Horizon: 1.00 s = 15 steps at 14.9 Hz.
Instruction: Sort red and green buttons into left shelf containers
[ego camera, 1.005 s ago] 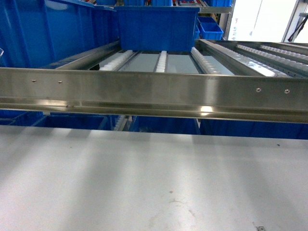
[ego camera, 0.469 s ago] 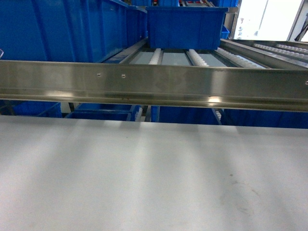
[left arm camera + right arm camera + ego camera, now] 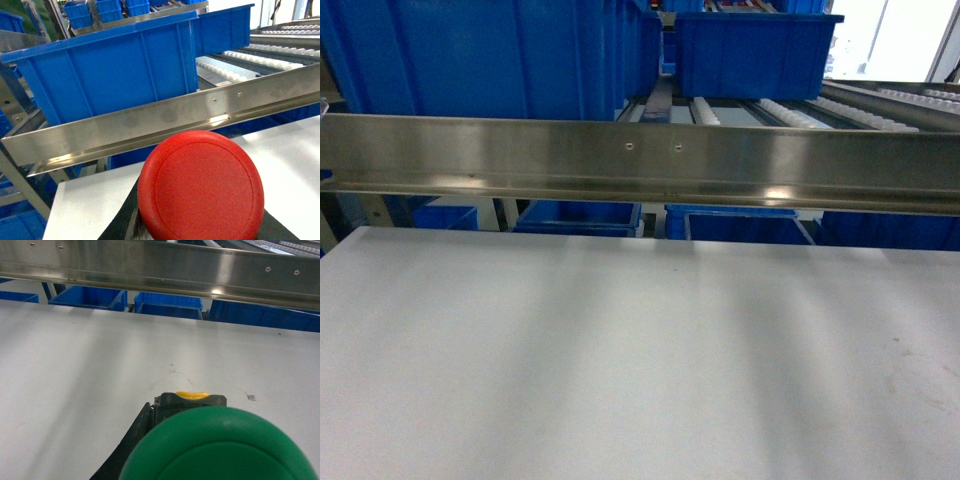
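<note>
In the left wrist view a red button (image 3: 200,185) with a big round cap fills the lower middle. My left gripper (image 3: 200,227) is shut on it, with black fingers (image 3: 125,217) showing at both sides. A large blue shelf container (image 3: 115,70) stands beyond the steel rail. In the right wrist view a green button (image 3: 220,450) with a dark body and yellow tip is held over the white table. My right gripper (image 3: 210,465) is shut on it, and one black finger (image 3: 127,447) shows at its left. Neither gripper appears in the head view.
A steel rail (image 3: 640,160) crosses the front of the roller shelf above the white table (image 3: 620,360). Big blue bins (image 3: 490,55) stand on the shelf at left, and another bin (image 3: 750,55) sits farther back. Lower blue bins (image 3: 90,297) sit beneath the rail. The table's left edge (image 3: 340,250) shows.
The head view has shifted left: the rail, rollers and back bin slid right in the picture. The tall left bins now fill more of it, and the table's left corner came into view.
</note>
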Available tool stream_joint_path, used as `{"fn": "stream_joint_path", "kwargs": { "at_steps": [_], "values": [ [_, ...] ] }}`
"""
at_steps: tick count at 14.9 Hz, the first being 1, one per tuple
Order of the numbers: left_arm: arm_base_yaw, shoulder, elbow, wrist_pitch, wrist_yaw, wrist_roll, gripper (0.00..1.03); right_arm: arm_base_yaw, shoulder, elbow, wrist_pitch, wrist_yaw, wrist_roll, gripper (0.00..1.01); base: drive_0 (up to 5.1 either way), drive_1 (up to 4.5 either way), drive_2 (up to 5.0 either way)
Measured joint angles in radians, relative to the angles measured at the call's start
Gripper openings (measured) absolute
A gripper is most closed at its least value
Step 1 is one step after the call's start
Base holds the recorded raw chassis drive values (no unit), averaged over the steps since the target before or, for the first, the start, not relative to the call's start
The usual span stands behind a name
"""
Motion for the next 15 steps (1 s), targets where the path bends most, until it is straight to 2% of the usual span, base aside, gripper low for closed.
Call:
{"fn": "stream_joint_path", "kwargs": {
  "at_steps": [15],
  "values": [
    [0.002,-0.001,0.0,0.0,0.0,0.0,0.24,0.0,0.003,0.0,0.0,0.0,0.0,0.27,-4.9,1.28,3.5]
  ]
}}
